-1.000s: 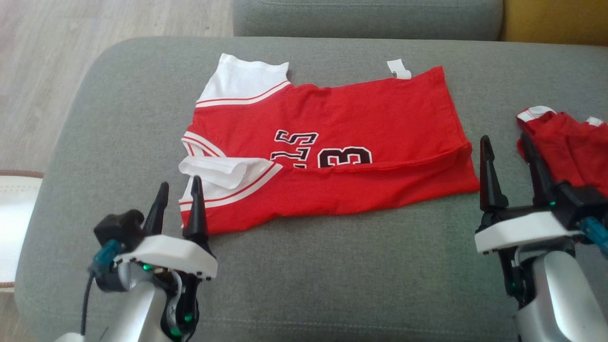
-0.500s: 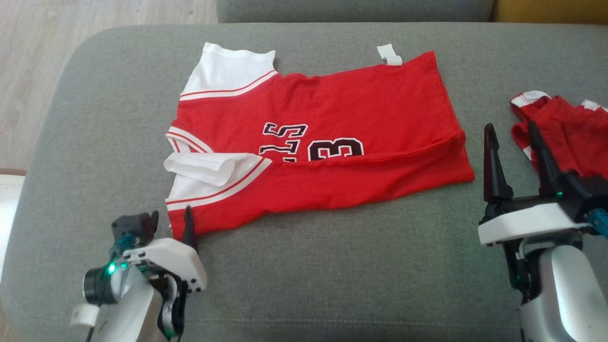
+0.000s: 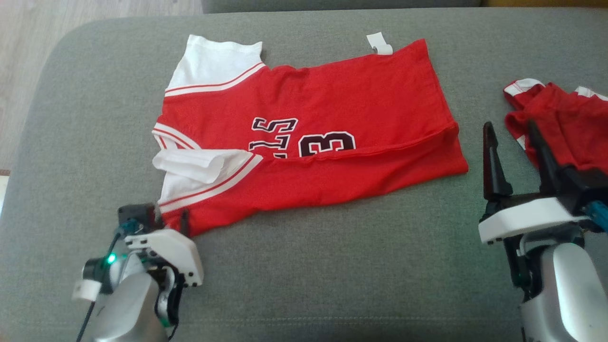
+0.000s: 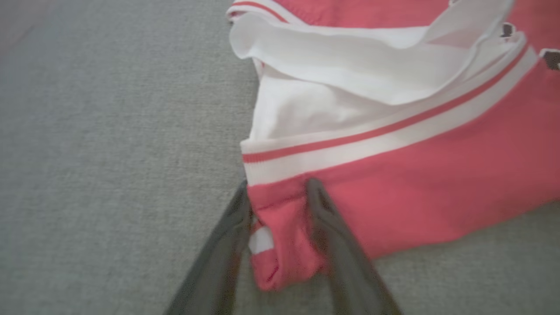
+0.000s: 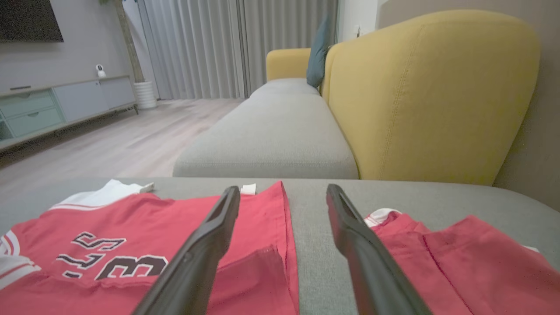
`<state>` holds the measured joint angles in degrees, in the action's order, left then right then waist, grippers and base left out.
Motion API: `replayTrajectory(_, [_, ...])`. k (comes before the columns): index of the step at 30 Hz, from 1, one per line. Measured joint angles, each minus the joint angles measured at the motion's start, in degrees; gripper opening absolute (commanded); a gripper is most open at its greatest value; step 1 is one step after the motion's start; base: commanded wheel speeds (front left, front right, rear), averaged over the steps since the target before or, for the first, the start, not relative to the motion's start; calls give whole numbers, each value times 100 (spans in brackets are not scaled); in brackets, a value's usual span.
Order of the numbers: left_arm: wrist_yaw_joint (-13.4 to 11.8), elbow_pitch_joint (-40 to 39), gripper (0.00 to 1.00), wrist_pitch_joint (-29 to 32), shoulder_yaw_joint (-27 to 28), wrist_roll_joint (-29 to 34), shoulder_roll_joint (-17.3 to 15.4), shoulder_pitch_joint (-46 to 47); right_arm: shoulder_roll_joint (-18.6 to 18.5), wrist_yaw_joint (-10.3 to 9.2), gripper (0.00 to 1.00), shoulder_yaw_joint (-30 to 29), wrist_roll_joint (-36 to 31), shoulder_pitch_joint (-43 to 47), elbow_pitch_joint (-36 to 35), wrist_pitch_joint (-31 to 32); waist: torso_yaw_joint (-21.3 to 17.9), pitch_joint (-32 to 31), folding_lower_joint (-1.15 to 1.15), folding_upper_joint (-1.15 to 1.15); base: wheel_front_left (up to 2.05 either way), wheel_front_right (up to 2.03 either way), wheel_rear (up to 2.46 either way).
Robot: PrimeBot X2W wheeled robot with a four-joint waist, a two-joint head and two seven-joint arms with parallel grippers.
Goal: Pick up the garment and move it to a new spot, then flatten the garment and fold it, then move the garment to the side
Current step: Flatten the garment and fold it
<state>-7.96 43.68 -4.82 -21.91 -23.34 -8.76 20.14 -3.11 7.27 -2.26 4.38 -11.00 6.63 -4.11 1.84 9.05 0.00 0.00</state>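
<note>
Where the grey cushion [image 3: 308, 275] comes nearest the robot, the left gripper [image 3: 170, 218] is tipped down at the garment's [image 3: 332, 109] near left corner. In the left wrist view the left gripper [image 4: 278, 186] is closing. Its two dark fingers [image 4: 332, 236] are apart, and the red corner of the garment [image 4: 393, 183] is bunched loosely between them. One finger lies along the cloth's left edge and the other rests on top of the red fabric, just short of the white and red striped band [image 4: 350, 142].

At the near right, the right gripper [image 3: 509, 128] hovers released and empty, fingers pointing away from the robot. It is just off the garment's right end, between that end and a second red garment [image 3: 565, 128] crumpled at the cushion's right side.

The garment, a red jersey, lies spread across the middle of the cushion with its length running left to right. Its near long edge is folded up over itself, covering the lower part of the black numerals [image 3: 327, 145]. A white sleeve [image 3: 199, 164] lies rumpled at the near left. Farther back at the left, another white sleeve [image 3: 213, 61] lies flat. A small white label [image 3: 379, 43] sticks out from the far edge.

Beyond the cushion, the right wrist view shows a longer grey seat [image 5: 275, 140] with a yellow backrest [image 5: 428, 96] to its right. Wooden floor [image 5: 113, 135] lies to its left.
</note>
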Motion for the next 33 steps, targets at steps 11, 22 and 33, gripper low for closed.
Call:
replayTrajectory(11, [48,-475,0,-865,-5,102,38,219,34,0,100,-404,305,-7,1017,856,231,103,1,0,0,0,0])
replayTrajectory(22, [100,-1401,0,-942,-218,370,59,272,36,0,100,-673,803,-895,2748,838,601,315,1,0,0,0,0])
replayTrajectory(33, [87,-1533,0,-946,-164,403,-60,234,29,0,0,-831,450,-1660,3817,294,642,445,1,0,0,0,0])
